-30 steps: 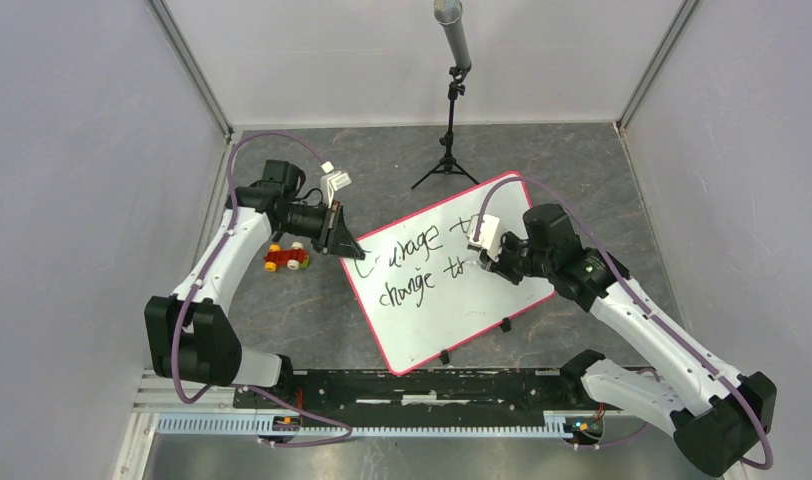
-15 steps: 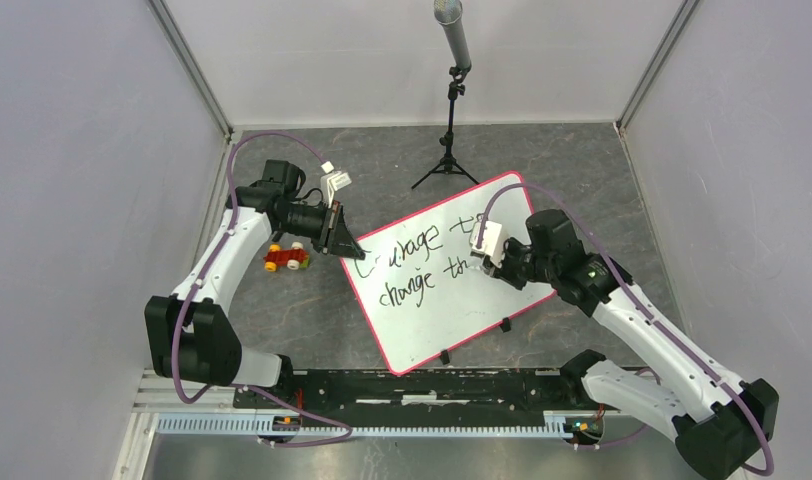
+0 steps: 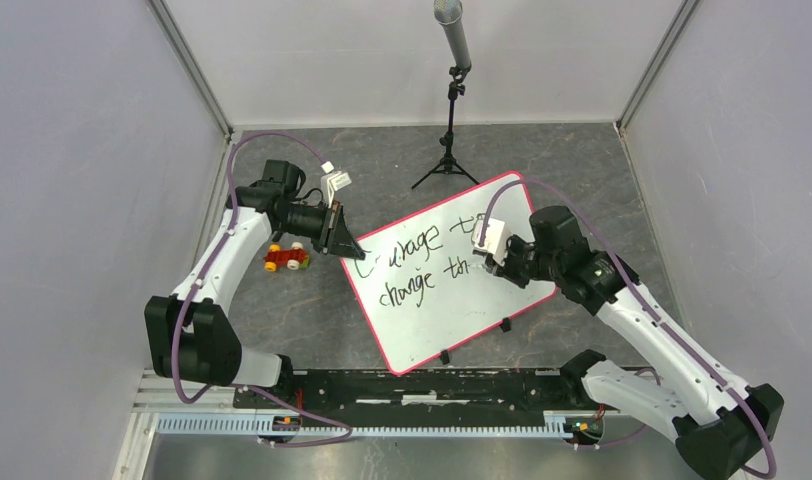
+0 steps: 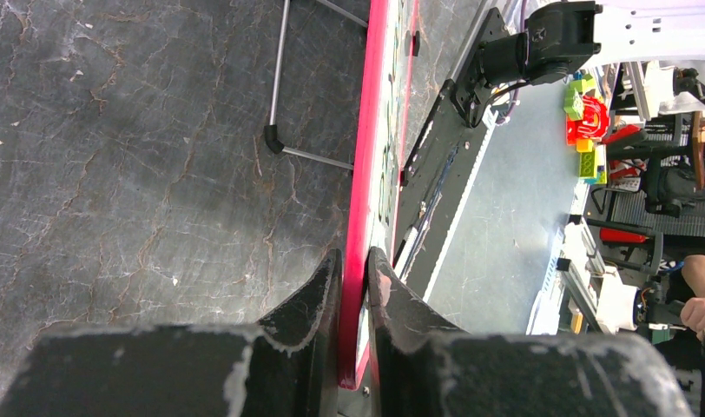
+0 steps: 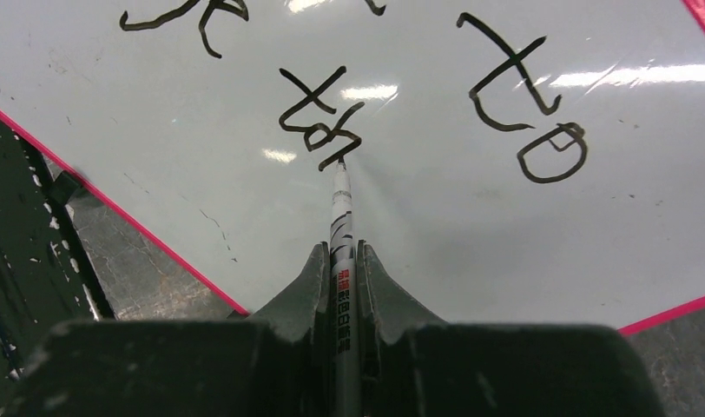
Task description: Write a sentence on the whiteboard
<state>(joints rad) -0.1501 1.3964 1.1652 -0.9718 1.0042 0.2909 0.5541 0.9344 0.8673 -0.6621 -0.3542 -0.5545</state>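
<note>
While right gripper [image 5: 341,254] pinches slim white marker [image 5: 341,204], left gripper [image 4: 354,261] clamps flat pink-rimmed whiteboard [image 3: 434,322] by rim; likely stiff, light, slick.

Pale walls [image 3: 82,150], cracked dark-grey tabletop [image 3: 312,320]

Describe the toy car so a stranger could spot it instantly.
Find the big pink-rimmed whiteboard mid-table. Just left of its left corner, beside the left arm, sits the toy car. It's the only small, colourful thing on the table.
</note>
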